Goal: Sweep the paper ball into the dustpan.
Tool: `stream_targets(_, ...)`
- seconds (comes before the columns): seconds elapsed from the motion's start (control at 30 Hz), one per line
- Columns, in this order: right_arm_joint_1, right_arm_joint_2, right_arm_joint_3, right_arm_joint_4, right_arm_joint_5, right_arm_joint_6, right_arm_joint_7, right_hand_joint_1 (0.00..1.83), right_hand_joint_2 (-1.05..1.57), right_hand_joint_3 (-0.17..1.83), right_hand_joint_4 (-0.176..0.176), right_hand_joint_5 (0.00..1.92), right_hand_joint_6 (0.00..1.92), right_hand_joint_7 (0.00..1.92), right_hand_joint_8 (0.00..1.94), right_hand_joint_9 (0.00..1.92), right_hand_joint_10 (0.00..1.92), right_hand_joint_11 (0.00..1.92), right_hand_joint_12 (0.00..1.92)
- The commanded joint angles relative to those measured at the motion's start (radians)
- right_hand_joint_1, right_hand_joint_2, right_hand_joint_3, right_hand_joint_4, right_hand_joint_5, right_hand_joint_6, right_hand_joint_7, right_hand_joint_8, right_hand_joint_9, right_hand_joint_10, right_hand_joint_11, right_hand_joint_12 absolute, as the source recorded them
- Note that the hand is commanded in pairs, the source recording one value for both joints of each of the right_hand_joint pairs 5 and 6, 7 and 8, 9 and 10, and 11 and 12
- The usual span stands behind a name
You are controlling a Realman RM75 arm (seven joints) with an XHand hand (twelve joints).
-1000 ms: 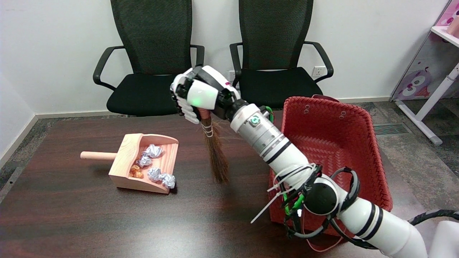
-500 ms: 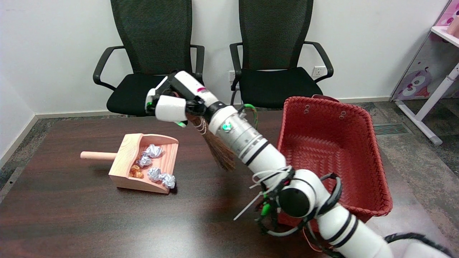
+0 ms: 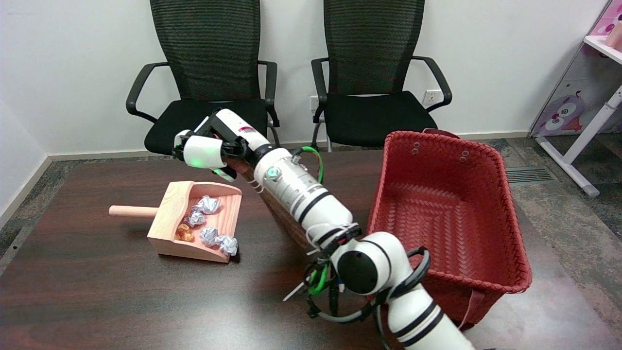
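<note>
Four paper balls (image 3: pixel 210 225) lie inside the wooden dustpan (image 3: pixel 171 213), one at its open front lip. My right hand (image 3: pixel 210 148) grips the broom (image 3: pixel 284 221) above the pan's far rim, bristles mostly hidden under my forearm. The red basket (image 3: pixel 491 165) crowds the table's right side.

The wooden dustpan (image 3: pixel 194 221) is lying on the dark desk (image 3: pixel 121 301), its handle pointing away from the red basket (image 3: pixel 452 214). Several crumpled paper balls (image 3: pixel 209 204) and an orange scrap are sitting inside the dustpan, one ball at its open lip. Just above the dustpan's far edge, the robot hand (image 3: pixel 211 148) is gripping a small broom (image 3: pixel 284 218), whose bristles are trailing under the forearm between dustpan and basket.
</note>
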Motion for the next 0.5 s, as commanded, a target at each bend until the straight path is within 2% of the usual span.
stream_targets(0.03,-0.017,-0.336,0.149,0.067,-0.179,0.110,-0.003,0.84,1.57,1.83,0.039,1.92,1.92,1.92,1.92,1.92,1.92,1.92,1.92)
stream_targets(0.1,-0.026,-0.377,0.158,0.067,-0.240,0.109,-0.003,0.84,1.57,1.83,0.039,1.92,1.92,1.92,1.92,1.92,1.92,1.92,1.92)
stream_targets(0.23,-0.035,-0.392,0.144,0.075,-0.255,0.087,-0.003,0.84,1.57,1.83,0.039,1.92,1.92,1.92,1.92,1.92,1.92,1.92,1.92)
stream_targets(0.5,-0.113,-0.383,0.110,0.132,-0.253,-0.168,-0.003,0.83,1.57,1.83,0.034,1.92,1.92,1.92,1.92,1.92,1.92,1.92,1.92)
